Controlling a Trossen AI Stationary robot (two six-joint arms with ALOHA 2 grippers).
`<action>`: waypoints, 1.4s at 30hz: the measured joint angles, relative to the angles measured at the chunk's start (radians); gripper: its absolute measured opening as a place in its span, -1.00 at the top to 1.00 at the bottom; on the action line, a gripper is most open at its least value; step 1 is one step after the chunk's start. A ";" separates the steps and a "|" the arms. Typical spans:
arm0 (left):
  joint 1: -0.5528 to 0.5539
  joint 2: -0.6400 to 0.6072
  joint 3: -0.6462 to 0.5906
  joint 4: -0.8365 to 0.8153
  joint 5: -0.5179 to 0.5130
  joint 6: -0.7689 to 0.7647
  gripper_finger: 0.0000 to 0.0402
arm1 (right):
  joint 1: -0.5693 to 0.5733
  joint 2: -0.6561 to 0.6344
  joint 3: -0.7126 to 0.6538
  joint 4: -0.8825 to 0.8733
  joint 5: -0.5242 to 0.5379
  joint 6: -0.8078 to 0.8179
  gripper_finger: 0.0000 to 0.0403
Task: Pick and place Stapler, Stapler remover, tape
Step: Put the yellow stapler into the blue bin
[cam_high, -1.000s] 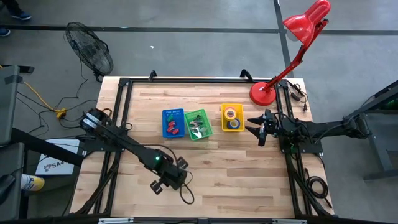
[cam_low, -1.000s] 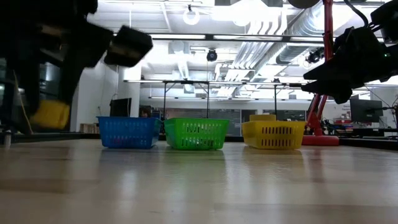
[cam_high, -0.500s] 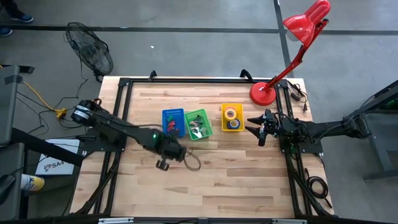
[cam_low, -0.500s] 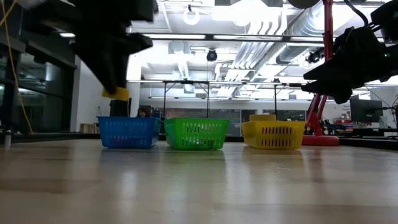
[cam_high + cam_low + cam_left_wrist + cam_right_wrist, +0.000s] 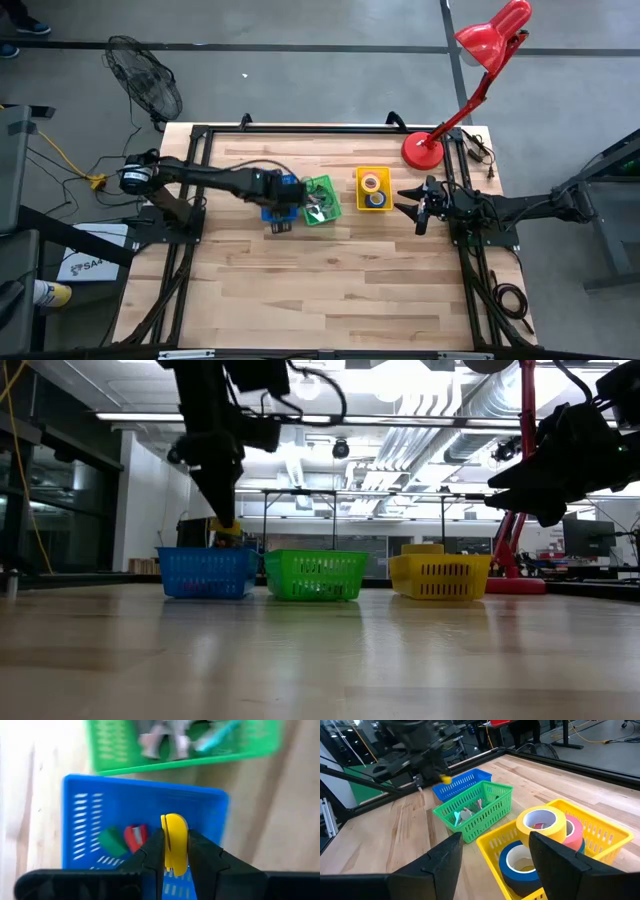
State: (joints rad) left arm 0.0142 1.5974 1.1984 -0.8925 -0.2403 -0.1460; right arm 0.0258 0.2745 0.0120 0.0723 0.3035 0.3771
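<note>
Since half a second ago your left gripper (image 5: pixel 175 851) swung toward twelve o'clock over the blue bin (image 5: pixel 272 187), clamping a yellow stapler (image 5: pixel 174 842); your right gripper (image 5: pixel 412 206) waited, fingers apart.

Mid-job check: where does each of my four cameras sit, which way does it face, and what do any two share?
High: overhead, straight down; both arms, blue bin, green bin, yellow bin.
Low: table height, level across; left gripper above blue bin.
Left wrist: down into blue bin; its fingers grip a yellow item.
Right wrist: right gripper's fingers open, facing tape.
Shared: all show blue and green bins.
</note>
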 joint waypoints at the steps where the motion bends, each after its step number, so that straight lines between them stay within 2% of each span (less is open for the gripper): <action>1: 0.020 0.000 0.000 -0.001 0.000 -0.012 0.69 | 0.000 0.000 0.000 0.000 0.000 0.000 -0.09; 6: 0.109 0.000 0.000 0.000 0.012 -0.072 0.69 | 0.000 0.000 0.000 0.000 0.000 0.000 -0.09; 18: 0.257 0.041 -0.002 0.014 0.144 -0.156 0.69 | 0.000 0.000 0.000 -0.001 0.000 0.000 -0.09; 29: 0.301 0.115 0.002 0.099 0.160 -0.246 0.69 | 0.000 -0.001 0.000 0.002 -0.001 0.000 -0.09; 42: 0.300 0.205 -0.001 0.104 0.163 -0.309 0.68 | 0.000 0.014 0.000 0.001 -0.024 0.000 -0.09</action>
State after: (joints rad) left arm 0.3141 1.8027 1.1971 -0.7882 -0.0769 -0.4545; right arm 0.0259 0.2882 0.0116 0.0731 0.2790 0.3771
